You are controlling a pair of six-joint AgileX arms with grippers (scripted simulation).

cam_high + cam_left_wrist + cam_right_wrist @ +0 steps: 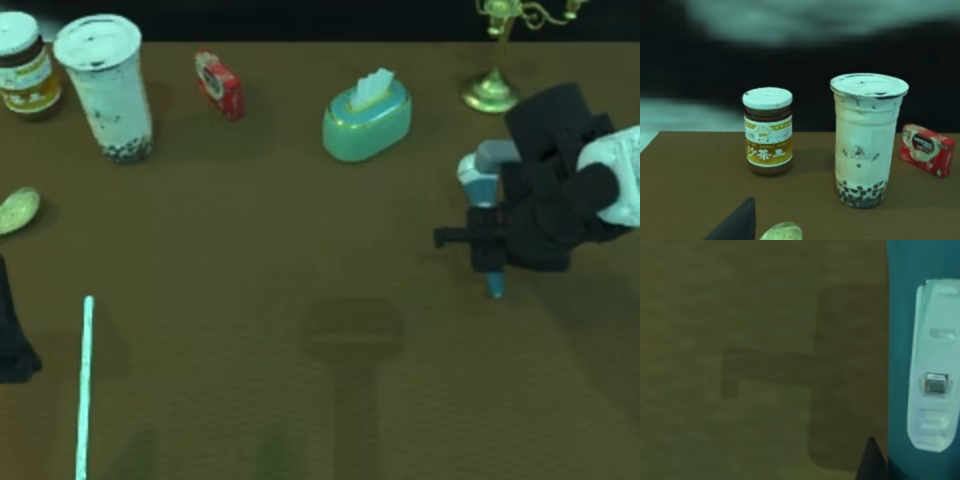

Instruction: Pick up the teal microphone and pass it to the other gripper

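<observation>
One arm works: the right gripper (492, 245) sits over the teal microphone (484, 180) at the table's right side, jaws seemingly clamped on the handle (the arm hides the contact). Best keep the grip mid-handle and lift straight up, leaving the head end free for the left gripper (15, 350), parked at the left edge; I cannot tell its jaws. Nearby, the tissue box (367, 120) and candlestick (492, 90) crowd the far side.
</observation>
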